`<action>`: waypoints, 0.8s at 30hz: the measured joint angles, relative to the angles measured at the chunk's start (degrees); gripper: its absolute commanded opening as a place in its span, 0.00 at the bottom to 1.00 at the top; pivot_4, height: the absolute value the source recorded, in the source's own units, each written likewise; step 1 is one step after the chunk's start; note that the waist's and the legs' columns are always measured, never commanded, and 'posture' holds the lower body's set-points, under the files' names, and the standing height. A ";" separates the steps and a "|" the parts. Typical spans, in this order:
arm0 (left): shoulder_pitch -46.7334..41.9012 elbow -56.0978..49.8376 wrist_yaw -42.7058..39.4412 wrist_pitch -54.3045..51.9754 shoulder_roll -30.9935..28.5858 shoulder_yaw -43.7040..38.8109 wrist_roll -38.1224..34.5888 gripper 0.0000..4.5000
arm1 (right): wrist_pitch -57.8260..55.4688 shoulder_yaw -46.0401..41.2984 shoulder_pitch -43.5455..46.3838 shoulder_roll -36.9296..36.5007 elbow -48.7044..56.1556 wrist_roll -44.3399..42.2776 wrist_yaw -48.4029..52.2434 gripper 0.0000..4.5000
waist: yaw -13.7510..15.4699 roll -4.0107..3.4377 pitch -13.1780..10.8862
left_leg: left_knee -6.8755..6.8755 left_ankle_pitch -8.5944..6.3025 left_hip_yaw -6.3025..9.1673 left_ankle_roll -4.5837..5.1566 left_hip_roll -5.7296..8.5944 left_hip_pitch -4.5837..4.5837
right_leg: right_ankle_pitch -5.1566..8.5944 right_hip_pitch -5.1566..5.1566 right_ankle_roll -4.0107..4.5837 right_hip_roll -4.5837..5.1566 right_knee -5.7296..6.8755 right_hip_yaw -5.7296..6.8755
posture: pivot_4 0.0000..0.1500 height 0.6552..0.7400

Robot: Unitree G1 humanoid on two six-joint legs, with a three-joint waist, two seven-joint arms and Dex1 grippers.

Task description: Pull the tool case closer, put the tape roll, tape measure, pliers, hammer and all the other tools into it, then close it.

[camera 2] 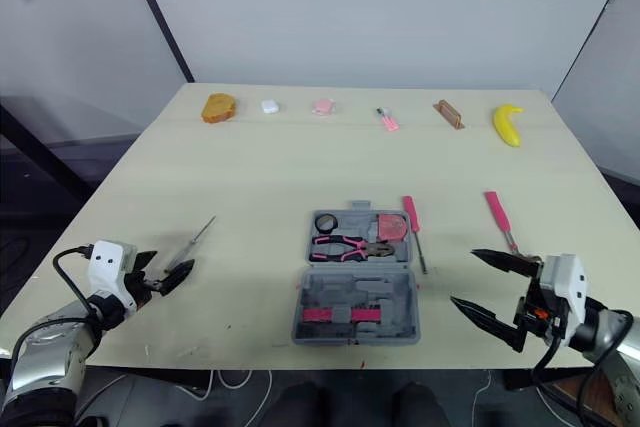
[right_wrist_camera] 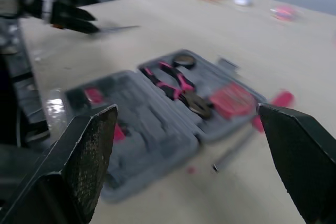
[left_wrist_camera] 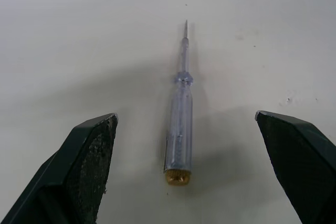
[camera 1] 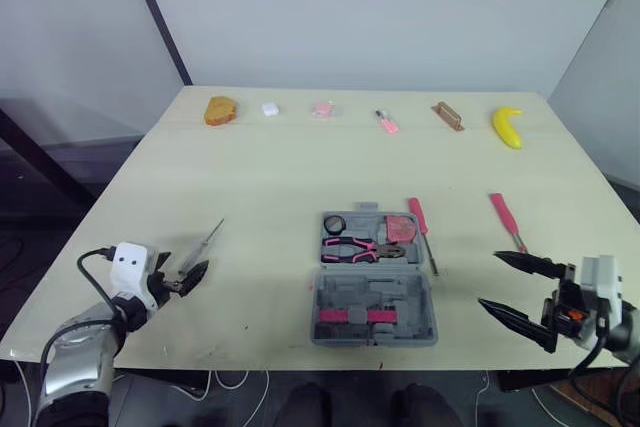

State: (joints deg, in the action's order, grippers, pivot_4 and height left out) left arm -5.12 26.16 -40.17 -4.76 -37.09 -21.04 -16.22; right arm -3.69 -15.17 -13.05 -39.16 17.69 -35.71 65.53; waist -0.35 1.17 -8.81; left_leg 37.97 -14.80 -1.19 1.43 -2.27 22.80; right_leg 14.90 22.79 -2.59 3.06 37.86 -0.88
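Table (camera 1: 270, 167) centre holds the open tool case (camera 1: 375, 277) with pliers (camera 1: 362, 249) and tape roll (camera 1: 334, 224) already seated, but a pink screwdriver and a pink-handled hammer lie unpacked to its right, a clear screwdriver (left_wrist_camera: 179, 124) waits between the wide-spread fingers (left_wrist_camera: 89, 156) of the left gripper (camera 1: 192, 277), and the right gripper (camera 1: 490, 280) gapes empty.

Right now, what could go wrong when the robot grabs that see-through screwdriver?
The see-through screwdriver is thin and round. It lies flat on the table between the left gripper's open fingers, so it might roll or slip away as they close. A pink screwdriver beside the tool case and a pink-handled hammer farther right lie outside it; closing too soon would leave them out.
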 measured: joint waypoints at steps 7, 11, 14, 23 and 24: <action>-4.34 0.48 1.85 -3.08 0.38 3.81 1.87 0.99 | -2.02 6.18 9.02 -1.07 0.21 -0.02 3.09 0.99 | -0.04 0.06 -0.02 | 0.09 0.00 -0.02 0.00 0.02 0.04 | -0.02 -0.01 -0.04 -0.02 0.03 -0.01 | 1.00 1.00; -5.39 0.43 2.47 -4.07 1.12 4.93 1.95 0.99 | -2.53 7.67 11.43 -0.81 0.19 0.13 2.83 0.99 | -0.04 0.07 -0.03 | 0.09 0.00 0.01 0.00 0.02 0.04 | -0.03 0.00 -0.04 -0.02 0.06 0.00 | 1.00 1.00; -6.12 0.55 2.87 -4.51 1.41 5.24 1.86 0.99 | -2.55 8.14 12.07 -0.55 0.19 0.31 2.68 0.99 | -0.02 0.07 -0.03 | 0.13 0.00 0.01 0.00 0.03 0.04 | -0.03 -0.01 -0.05 -0.03 0.09 0.00 | 1.00 1.00; -8.72 5.64 3.74 -4.58 1.43 5.27 1.51 0.99 | -2.57 8.14 11.76 -0.54 0.19 0.50 2.66 0.99 | -0.03 0.08 -0.03 | 0.17 0.00 0.00 0.00 0.05 0.04 | -0.05 -0.01 -0.07 -0.03 0.10 0.00 | 1.00 1.00; -9.61 6.86 3.73 -4.28 1.42 5.27 1.53 0.99 | -2.57 8.15 11.68 -0.52 0.19 0.54 2.66 0.99 | 0.00 0.07 -0.03 | 0.18 0.00 0.00 0.00 0.06 0.04 | -0.05 -0.01 -0.07 -0.04 0.11 0.01 | 1.00 1.00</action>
State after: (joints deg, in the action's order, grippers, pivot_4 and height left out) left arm -14.73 33.02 -36.44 -9.03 -35.67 -15.77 -14.70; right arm -6.26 -7.02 -1.37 -39.68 17.88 -35.17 68.18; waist -0.36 1.24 -8.84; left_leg 38.15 -14.80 -1.18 1.43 -2.22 22.84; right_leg 14.85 22.78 -2.66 3.02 37.98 -0.88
